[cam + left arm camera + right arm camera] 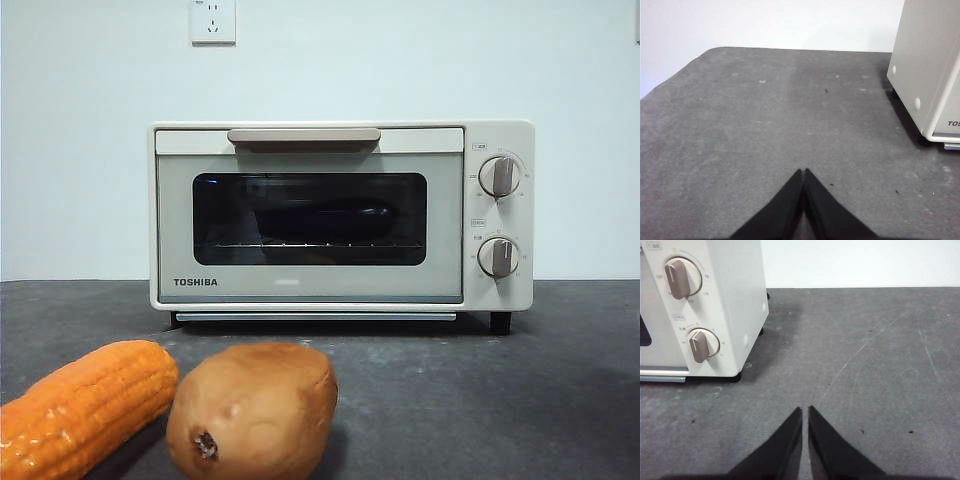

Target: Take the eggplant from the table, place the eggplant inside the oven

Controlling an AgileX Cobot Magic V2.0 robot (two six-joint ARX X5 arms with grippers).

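Front view: the Toshiba oven (340,215) stands door closed; a dark eggplant (320,222) lies inside on the rack. Corn cob (85,405) and potato (252,410) rest on the table (480,400).

Left wrist view: the left gripper (804,171) is clenched, empty, over bare table beside the oven.

Right wrist view: the right gripper (805,410) is nearly clenched, empty, near the knobs (682,277).

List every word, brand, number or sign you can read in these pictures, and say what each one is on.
"TOSHIBA": lower left of the oven door front, front view.
"TOS": the same brand, cut off at the picture's edge, left wrist view.
Small labels and dial marks around the upper knob and lower knob: too small to read.
The corn cob, potato and table: no text.
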